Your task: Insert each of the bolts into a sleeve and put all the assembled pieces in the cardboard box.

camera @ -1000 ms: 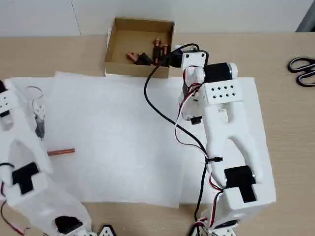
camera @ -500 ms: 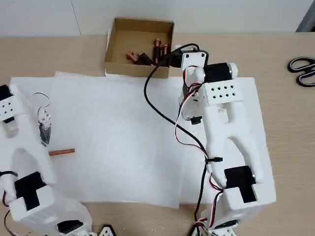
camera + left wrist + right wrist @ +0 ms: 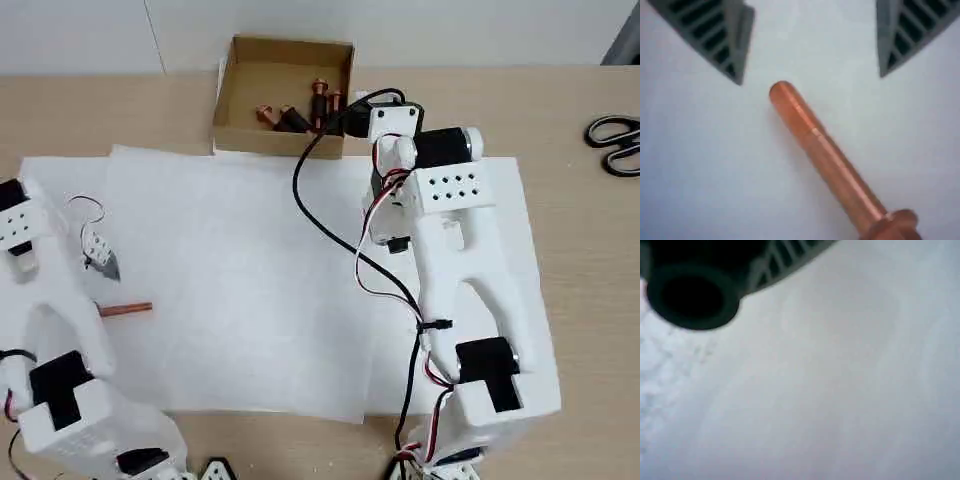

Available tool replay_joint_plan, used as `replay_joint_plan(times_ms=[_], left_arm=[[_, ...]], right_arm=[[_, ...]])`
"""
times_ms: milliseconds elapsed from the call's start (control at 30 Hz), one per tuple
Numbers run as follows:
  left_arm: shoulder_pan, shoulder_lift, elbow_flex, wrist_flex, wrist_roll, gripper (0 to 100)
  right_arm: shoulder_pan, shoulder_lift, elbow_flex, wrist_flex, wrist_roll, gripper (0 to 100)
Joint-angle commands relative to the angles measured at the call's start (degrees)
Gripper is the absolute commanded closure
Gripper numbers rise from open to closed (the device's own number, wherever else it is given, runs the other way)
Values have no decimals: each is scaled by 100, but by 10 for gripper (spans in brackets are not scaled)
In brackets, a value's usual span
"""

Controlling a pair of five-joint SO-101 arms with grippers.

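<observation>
A copper bolt (image 3: 125, 309) lies flat on the white paper (image 3: 240, 280) at the left. My left gripper (image 3: 100, 262) hangs just above it, open. In the left wrist view its two grey fingers (image 3: 725, 35) stand apart over the shaft end of the bolt (image 3: 825, 150), not touching it. My right gripper (image 3: 725, 270) is shut on a black sleeve (image 3: 692, 297), held low over the paper with its open end showing. The cardboard box (image 3: 232, 90) stands at the back and holds several assembled pieces (image 3: 300, 110).
Scissors (image 3: 615, 145) lie on the wooden table at the far right. The right arm (image 3: 455, 230) stretches over the right side of the paper, its black cable (image 3: 320, 220) looping across the sheet towards the box. The middle of the paper is bare.
The left arm has shifted, and its gripper has swung a little to the right, ending over the bolt's end. The right arm has stayed still.
</observation>
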Motion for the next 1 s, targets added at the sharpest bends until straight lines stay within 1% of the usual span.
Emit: replay_joint_plan(times_ms=[0,233,600,900,967], left_arm=[[-132,-229,75,62,88,812],[-404,-229,822,-554,132,812],[-466,-229,1490,-1600,158,812],[-466,-229,1640,-1960,149,815],[-466,-229,1719,-2110,149,844]], right_arm=[[31,-330,-18,-13,44,995],[31,-330,-18,-13,44,995],[31,-330,-18,13,44,995],[31,-330,-18,13,44,995],[31,-330,-18,13,44,995]])
